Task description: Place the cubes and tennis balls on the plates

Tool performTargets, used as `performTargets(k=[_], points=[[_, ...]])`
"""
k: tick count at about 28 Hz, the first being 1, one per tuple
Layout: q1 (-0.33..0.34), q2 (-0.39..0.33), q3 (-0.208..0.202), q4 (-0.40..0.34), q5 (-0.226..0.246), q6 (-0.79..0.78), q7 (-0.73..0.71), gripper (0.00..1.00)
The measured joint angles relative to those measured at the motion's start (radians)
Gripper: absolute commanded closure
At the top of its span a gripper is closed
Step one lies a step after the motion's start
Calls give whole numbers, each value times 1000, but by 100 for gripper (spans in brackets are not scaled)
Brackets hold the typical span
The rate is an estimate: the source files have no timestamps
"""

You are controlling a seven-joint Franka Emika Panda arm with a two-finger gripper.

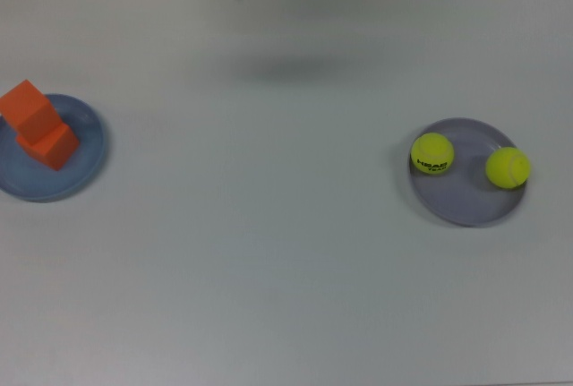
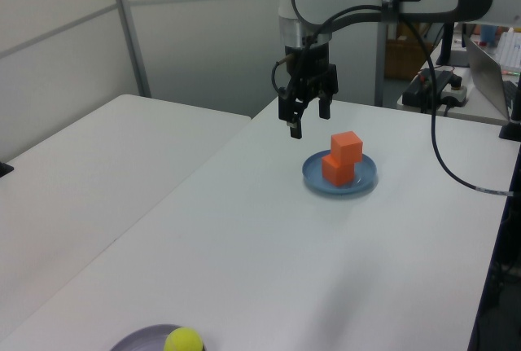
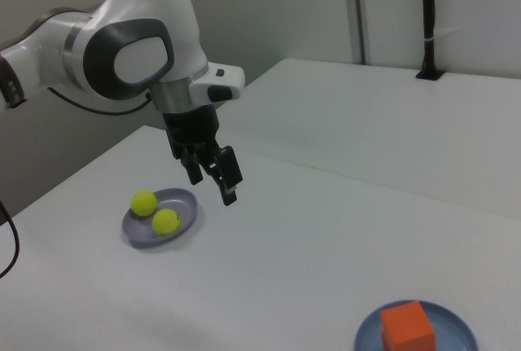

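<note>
We are seeing a white table (image 1: 286, 270) carrying both plates, well apart, one toward each end; in the left view the lavender plate (image 2: 138, 340) is lying nearest, at the bottom edge, with one ball (image 2: 184, 340) showing on it; in the top view that same plate (image 1: 467, 198) is sitting toward the top view's right and holding both balls, one with black lettering (image 1: 432, 153) on the plate's left part and the other (image 1: 508, 167) at its right rim, the two apart from each other; in the right view they are lying close together on the plate (image 3: 183, 201); farther along the table in the left view, the blue plate (image 2: 364, 177) is holding the two cubes, the upper cube (image 2: 347, 146) resting on the lower cube (image 2: 337, 169), shifted a little off it; in the top view the stack is standing on the left part of the blue plate (image 1: 85, 158); beyond, near the far edge, the gripper (image 2: 308, 119) is hanging above the bare table with its fingers spread apart and nothing between them; behind the arm we are seeing a desk with a laptop (image 2: 488, 56) and cables (image 2: 456, 168).
</note>
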Motion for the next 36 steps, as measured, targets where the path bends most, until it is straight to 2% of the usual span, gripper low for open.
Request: performTargets(k=[7,11,12,14,18,20,23,36], points=[[-6,0,-1,0,0,0,-16,0],[-32,0,8,0,14,0,-28,0],[-48,0,20,0,21,0,-30,0],[-106,0,69,1,30,0,-36,0],[-223,0,190,1,35,0,-47,0],[-241,0,215,1,35,0,-47,0],[-246,0,226,1,35,0,-47,0],[-247,0,227,2,35,0,-47,0]])
